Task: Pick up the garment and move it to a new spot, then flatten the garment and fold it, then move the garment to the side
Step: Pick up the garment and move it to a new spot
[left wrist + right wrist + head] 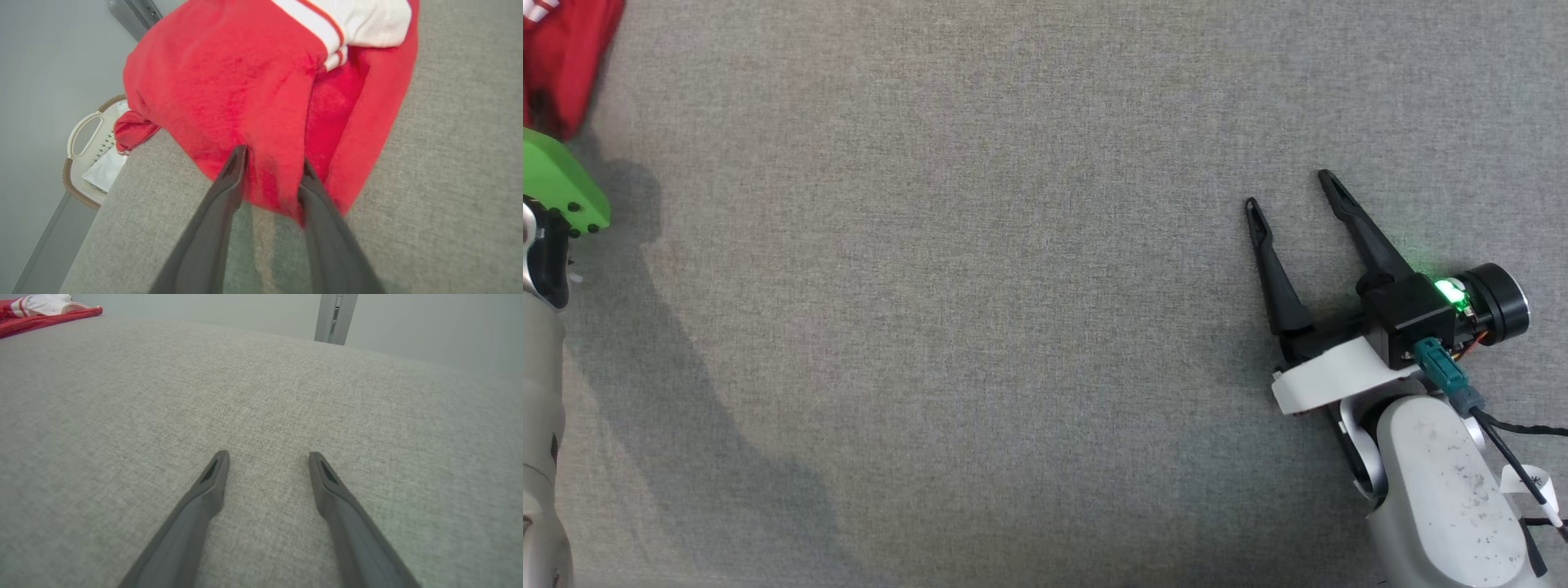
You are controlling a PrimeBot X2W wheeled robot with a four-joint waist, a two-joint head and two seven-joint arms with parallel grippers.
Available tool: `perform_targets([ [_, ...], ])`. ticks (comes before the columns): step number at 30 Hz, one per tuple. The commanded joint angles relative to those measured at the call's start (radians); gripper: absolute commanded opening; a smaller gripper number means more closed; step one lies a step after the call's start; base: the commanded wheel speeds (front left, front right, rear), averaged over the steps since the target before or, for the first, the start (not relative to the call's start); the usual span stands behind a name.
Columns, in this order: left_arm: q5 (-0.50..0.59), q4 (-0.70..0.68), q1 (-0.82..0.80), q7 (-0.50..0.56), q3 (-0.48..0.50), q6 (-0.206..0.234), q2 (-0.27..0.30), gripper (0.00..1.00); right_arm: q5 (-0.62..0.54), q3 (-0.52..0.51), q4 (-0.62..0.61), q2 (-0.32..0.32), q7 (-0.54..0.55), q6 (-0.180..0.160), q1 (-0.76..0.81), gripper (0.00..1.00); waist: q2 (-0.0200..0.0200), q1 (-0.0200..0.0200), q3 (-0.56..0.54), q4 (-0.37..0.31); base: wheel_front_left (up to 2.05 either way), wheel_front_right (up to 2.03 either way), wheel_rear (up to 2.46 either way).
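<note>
The left claw (273, 157) sits low at the near hem of the garment (245, 81). Its two dark fingers are partway apart and set either side of a raised ridge of red fleece. The straddle looks deliberate: a ridge gives the fingers something to pinch, where flat cloth would only slide on the surface (1013, 327). Whether the fingers press on that ridge or merely flank it cannot be told from the wrist view, and nothing is lifted.

The right claw (1287, 189) is well apart from all this, on the robot's right side. Its fingers are spread wide, hold nothing and sit low over bare grey fabric. It appears parked there to keep out of the way, and to be on hand for the flattening that comes later in the task.

Further out, the garment lies bunched in a heap at the far left corner of the surface. It is red, with a white band striped in orange on its far side, and one rolled end droops over the surface's edge. That corner spot is a likely reason for moving it first, since there is little room there to spread it, while the broad middle offers plenty.

Beyond the edge, down on the floor, stands a pale basket (88, 155) with a handle and a woven rim.

By this reading the pick-up has barely begun.
</note>
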Motion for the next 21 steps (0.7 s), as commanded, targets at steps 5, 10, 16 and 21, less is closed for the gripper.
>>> perform_targets([
  [5,0.009,0.010,-0.024,-0.064,-0.011,0.005,0.025,0.00,0.019,-0.002,0.077,-0.009,-0.004,-0.002,0.001,1.00,0.0000,0.0000,-0.043,-0.012,0.00,0.00,0.00],
  [10,0.021,0.008,-0.034,-0.096,-0.032,0.002,0.041,0.00,0.049,0.001,0.111,-0.009,-0.033,-0.002,0.003,1.00,0.0000,0.0000,-0.109,-0.031,0.00,0.00,0.00],
  [16,0.037,-0.053,-0.056,-0.107,-0.104,-0.002,0.041,0.00,0.116,0.012,0.182,-0.006,-0.071,-0.002,0.008,1.00,0.0000,0.0000,-0.233,-0.075,0.00,0.00,0.00],
  [21,0.010,-0.152,-0.055,-0.081,-0.193,-0.003,0.025,0.00,0.173,0.016,0.239,-0.006,-0.087,-0.002,0.025,1.00,0.0000,0.0000,-0.332,-0.126,0.00,0.00,0.00],
])
